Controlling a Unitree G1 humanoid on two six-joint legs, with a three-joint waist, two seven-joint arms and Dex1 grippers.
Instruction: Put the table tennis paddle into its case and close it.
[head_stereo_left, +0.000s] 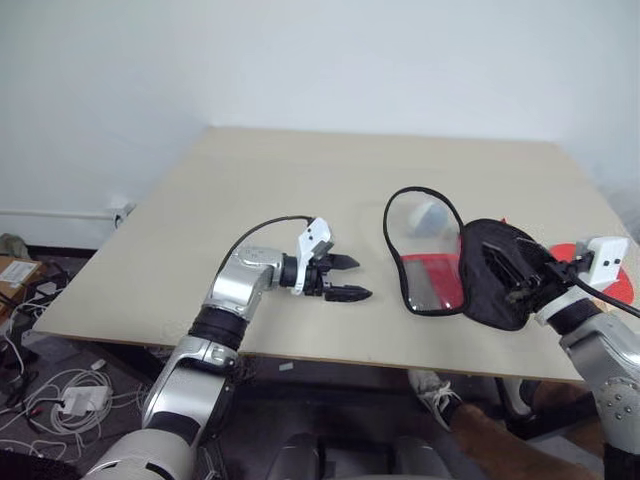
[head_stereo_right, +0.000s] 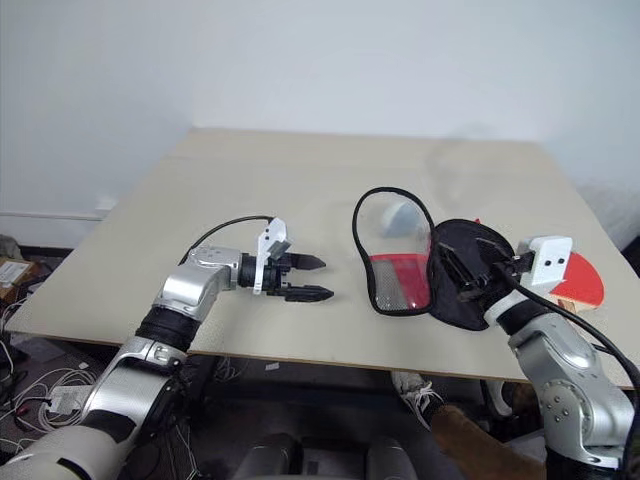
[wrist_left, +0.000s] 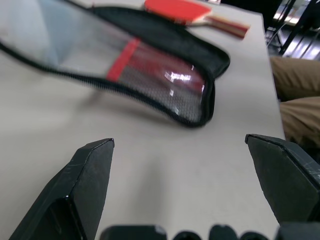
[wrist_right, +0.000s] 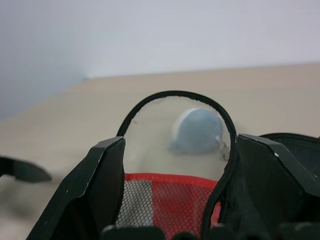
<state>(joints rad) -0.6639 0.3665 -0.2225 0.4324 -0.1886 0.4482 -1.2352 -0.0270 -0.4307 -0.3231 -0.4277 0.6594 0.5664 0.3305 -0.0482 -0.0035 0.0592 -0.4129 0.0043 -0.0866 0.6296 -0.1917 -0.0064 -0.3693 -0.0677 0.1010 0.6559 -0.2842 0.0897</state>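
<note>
The case (head_stereo_left: 430, 275) lies unzipped near the table's front right. Its clear and red-mesh flap (wrist_right: 167, 200) stands raised, and its black half (head_stereo_left: 485, 300) bulges beside it. My right gripper (head_stereo_left: 510, 272) is open at the black half, jaws wide, with the flap's zipper rim running close along one finger (wrist_right: 265, 185). Whether it touches I cannot tell. The table tennis paddle (head_stereo_right: 585, 280) lies flat behind that wrist, its red face partly hidden, and its handle (wrist_left: 227, 25) is in the left wrist view. My left gripper (head_stereo_left: 362, 278) hovers open and empty left of the case, pointing at it.
A whitish translucent lump (wrist_right: 197, 131) sits on the table (head_stereo_left: 250, 190) behind the raised flap. The table's front edge runs just below both grippers. A person's legs and shoe (head_stereo_left: 440, 390) are under the front right; cables (head_stereo_left: 60, 395) lie on the floor at the left.
</note>
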